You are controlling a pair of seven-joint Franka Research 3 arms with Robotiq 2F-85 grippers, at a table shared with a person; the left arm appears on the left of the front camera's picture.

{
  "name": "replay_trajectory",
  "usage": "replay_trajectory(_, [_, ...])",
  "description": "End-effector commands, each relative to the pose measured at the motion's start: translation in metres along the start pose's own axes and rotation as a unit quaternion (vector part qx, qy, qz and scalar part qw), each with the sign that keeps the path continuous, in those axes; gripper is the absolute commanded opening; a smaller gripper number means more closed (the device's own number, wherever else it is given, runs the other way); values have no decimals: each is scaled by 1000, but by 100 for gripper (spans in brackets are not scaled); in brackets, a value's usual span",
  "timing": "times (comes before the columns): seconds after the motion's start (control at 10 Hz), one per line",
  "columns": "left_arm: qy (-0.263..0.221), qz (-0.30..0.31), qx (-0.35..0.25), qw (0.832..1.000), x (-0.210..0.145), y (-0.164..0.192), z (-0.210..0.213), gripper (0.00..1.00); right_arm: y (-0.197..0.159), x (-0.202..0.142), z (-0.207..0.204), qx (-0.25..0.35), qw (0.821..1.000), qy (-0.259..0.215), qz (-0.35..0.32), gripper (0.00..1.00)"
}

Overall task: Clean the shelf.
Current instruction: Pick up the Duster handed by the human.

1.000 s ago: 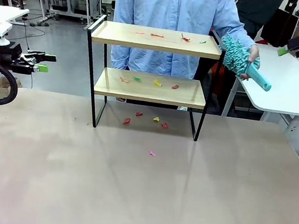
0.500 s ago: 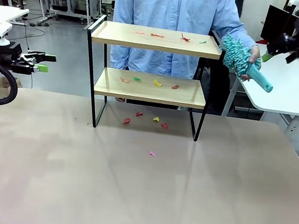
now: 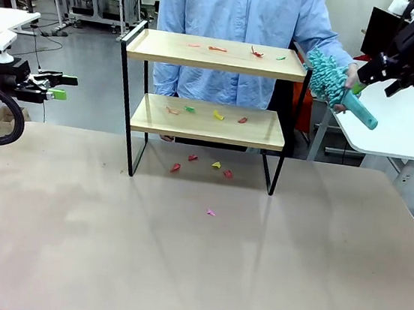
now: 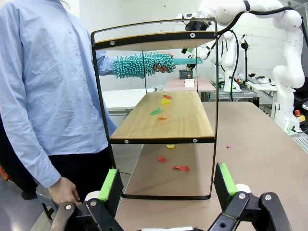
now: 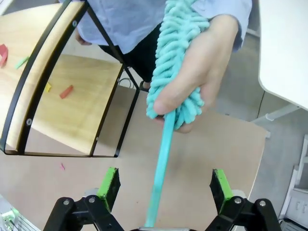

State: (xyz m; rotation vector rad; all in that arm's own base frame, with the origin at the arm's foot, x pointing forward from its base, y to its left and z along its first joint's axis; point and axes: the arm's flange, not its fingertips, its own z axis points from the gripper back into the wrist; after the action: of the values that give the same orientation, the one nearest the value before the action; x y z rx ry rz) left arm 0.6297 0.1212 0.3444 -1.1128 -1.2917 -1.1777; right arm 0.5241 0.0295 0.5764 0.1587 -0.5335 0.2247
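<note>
Shelf (image 3: 219, 57): one, two boards, at the table's (image 3: 192, 274) far middle, in front of the person.
Scraps (image 3: 218, 115): four on the top board, four on the lower, five on the table.
Duster (image 3: 325, 73): one, in the person's hand (image 3: 351, 73) beside the shelf's right end.
Right gripper (image 5: 163, 180): fingers apart above the duster handle, not touching it; shelf beyond the duster.
Left gripper (image 4: 168, 178): fingers apart, empty, well left of the shelf.

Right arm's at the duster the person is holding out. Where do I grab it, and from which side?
Take the bare handle, not the fluffy head, which the person's hand wraps. Come in from the handle's free end: the thin stick runs below the gap between the fingers of the open right gripper, so closing across it looks workable.
</note>
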Motion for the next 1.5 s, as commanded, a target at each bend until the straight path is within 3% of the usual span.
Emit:
replay_trajectory(0.0, [3,-2,1,1000,2,0,0,100,12,-13,-3,-15,1000,7,-15,100])
replay_trajectory(0.8, [3,-2,1,1000,2,0,0,100,15,-24,-34,-44,998,10,-36,100])
replay_trajectory(0.9, [3,-2,1,1000,2,0,0,100,15,-24,-33,-50,998,9,-35,40])
replay_trajectory(1.0, [3,-2,1,1000,2,0,0,100,15,-24,-34,-52,998,14,-35,40])
replay_trajectory(1.1, [3,-2,1,1000,2,0,0,100,15,-25,-32,-57,998,19,-35,0])
replay_trajectory(1.2, [3,-2,1,1000,2,0,0,100,14,-25,-32,-56,997,24,-36,38])
replay_trajectory(1.3, [3,-2,1,1000,2,0,0,100,12,-25,-31,-54,997,27,-37,0])
replay_trajectory(1.4, [3,-2,1,1000,2,0,0,100,13,-25,-30,-54,998,28,-35,0])
